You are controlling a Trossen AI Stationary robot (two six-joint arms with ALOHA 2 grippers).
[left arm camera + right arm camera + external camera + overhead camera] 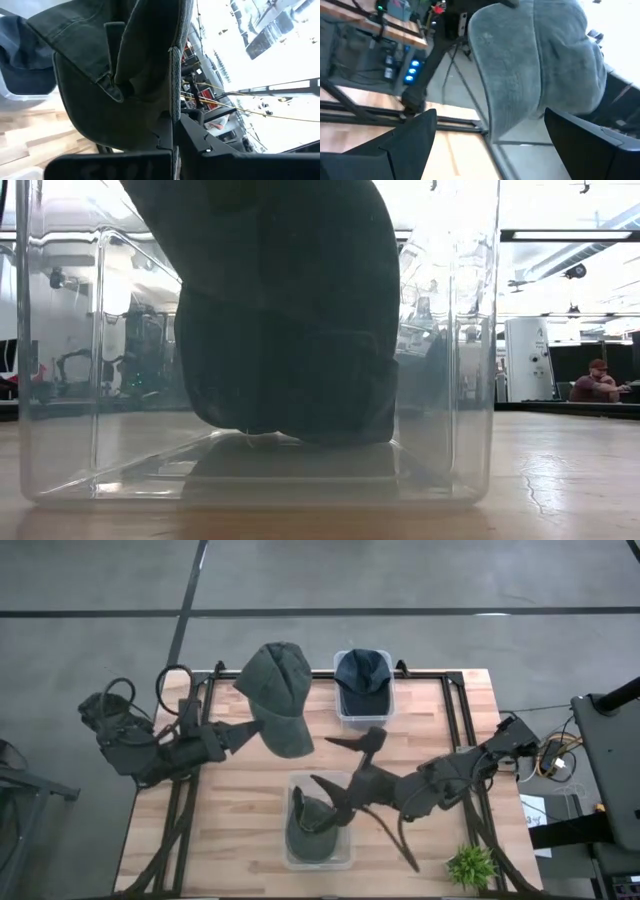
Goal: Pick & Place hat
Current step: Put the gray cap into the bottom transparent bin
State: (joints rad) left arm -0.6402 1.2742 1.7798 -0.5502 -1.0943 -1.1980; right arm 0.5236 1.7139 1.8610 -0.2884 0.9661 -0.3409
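My left end effector [243, 733] pinches the olive-green cloth baseball cap [279, 698] by its edge and holds it in the air, above the far left part of the wooden slatted counter [230, 810], just beside the far clear plastic box [364, 710], where a dark blue cap [363, 671] already lies. My right end effector [340, 768] is spread wide above the counter's middle, its fingers empty, close to the near clear plastic bin [318, 856], which holds another dark green cap [312, 825].

I judge the picking is done and the placing remains: the lifted cap is in no container yet, and I cannot tell from here which box it should go to.

The left wrist view shows the grip itself, the fabric folded between my fingers, which the high view hides. The low view shows only the near bin with its cap resting on the bottom, and a seated person [594, 383] far behind.
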